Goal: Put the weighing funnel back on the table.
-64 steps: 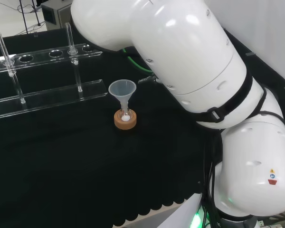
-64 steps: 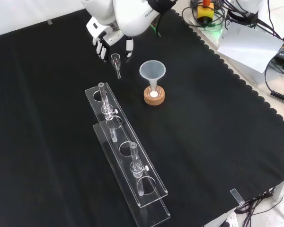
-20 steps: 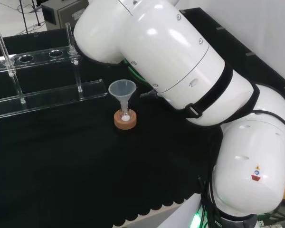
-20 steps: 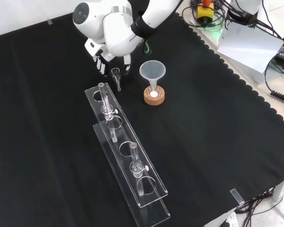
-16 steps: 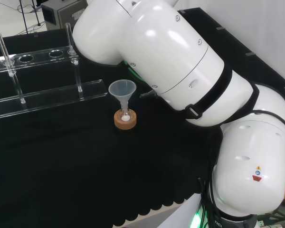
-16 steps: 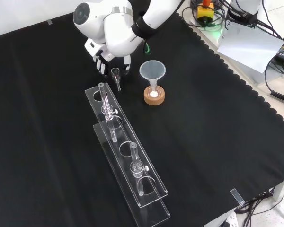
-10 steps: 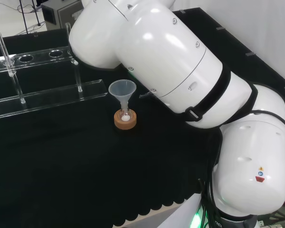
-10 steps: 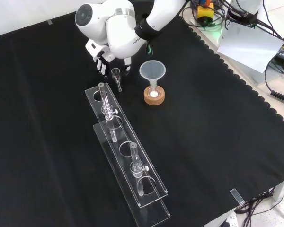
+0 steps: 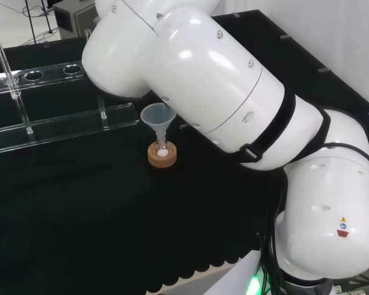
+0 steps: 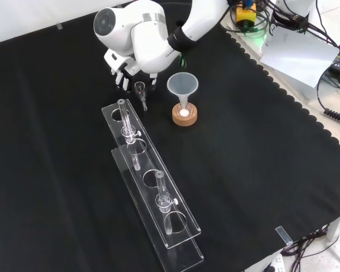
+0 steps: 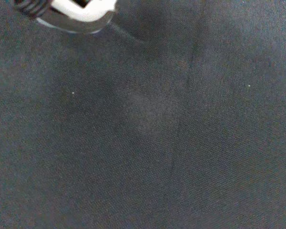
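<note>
In the front view the hand (image 10: 122, 72) hangs fingers down over the cloth, just beyond the far end of the clear rack (image 10: 150, 175). Its fingers (image 10: 126, 84) and thumb are curled about the weighing funnel (image 10: 140, 88), a small clear cup whose stem slants down toward the rack. Whether the stem touches the cloth I cannot tell. In the wrist view a blurred white part of the hand (image 11: 76, 12) sits above bare black cloth. In the head view the arm's white links (image 9: 190, 80) cover the hand.
The big funnel (image 10: 182, 86) stands in a small flask on a cork ring (image 10: 184, 116), right of the hand in the front view; it shows as the funnel (image 9: 158, 117) in the head view. The rack (image 9: 61, 123) holds two upright tubes. Open cloth lies left of the hand.
Since 3.2 s ago the hand has come down and nearer the rack with the weighing funnel in it. Over the last second it barely shifted, while the arm's upper links shifted a little.
</note>
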Robot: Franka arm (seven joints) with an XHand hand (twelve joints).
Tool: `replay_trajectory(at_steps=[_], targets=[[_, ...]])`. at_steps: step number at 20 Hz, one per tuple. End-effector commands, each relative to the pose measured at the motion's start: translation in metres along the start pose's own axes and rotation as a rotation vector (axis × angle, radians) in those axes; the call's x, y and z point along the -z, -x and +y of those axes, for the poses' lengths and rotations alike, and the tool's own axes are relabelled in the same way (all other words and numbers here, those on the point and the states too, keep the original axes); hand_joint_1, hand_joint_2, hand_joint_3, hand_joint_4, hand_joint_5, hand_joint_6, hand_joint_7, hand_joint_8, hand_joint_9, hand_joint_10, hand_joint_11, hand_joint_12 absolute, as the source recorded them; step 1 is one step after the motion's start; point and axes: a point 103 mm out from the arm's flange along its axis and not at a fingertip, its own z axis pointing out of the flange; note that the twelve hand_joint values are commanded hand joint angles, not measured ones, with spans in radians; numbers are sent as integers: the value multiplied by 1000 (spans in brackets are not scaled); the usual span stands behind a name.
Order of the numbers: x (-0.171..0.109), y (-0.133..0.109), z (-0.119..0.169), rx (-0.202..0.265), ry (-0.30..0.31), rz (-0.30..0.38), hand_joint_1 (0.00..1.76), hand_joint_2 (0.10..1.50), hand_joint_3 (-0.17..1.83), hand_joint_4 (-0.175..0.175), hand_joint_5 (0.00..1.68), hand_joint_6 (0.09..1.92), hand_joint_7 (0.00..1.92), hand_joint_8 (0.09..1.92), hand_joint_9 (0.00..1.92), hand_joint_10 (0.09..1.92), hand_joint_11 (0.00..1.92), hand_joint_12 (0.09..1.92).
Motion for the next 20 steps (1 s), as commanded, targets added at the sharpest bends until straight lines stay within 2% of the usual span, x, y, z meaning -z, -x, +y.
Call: replay_trajectory(at_steps=[1, 6, 10, 13, 16, 20], targets=[[2, 2, -5, -8, -24, -43, 838, 835, 444, 28, 837, 919, 500, 713, 867, 553, 598, 1200], [4, 5, -10, -14, -39, -52, 791, 729, 576, -13, 600, 855, 374, 713, 703, 608, 439, 1284], [3, 7, -14, -14, -64, -53, 773, 696, 577, -41, 384, 604, 249, 715, 568, 649, 326, 1327], [3, 8, -16, -10, -81, -50, 769, 685, 563, -50, 341, 408, 174, 708, 487, 666, 267, 1347], [8, 14, -22, -15, -69, -36, 760, 676, 549, -56, 306, 257, 99, 691, 399, 675, 194, 1367], [22, 23, -36, -27, -39, -26, 747, 669, 541, -60, 277, 183, 72, 684, 359, 677, 158, 1374]])
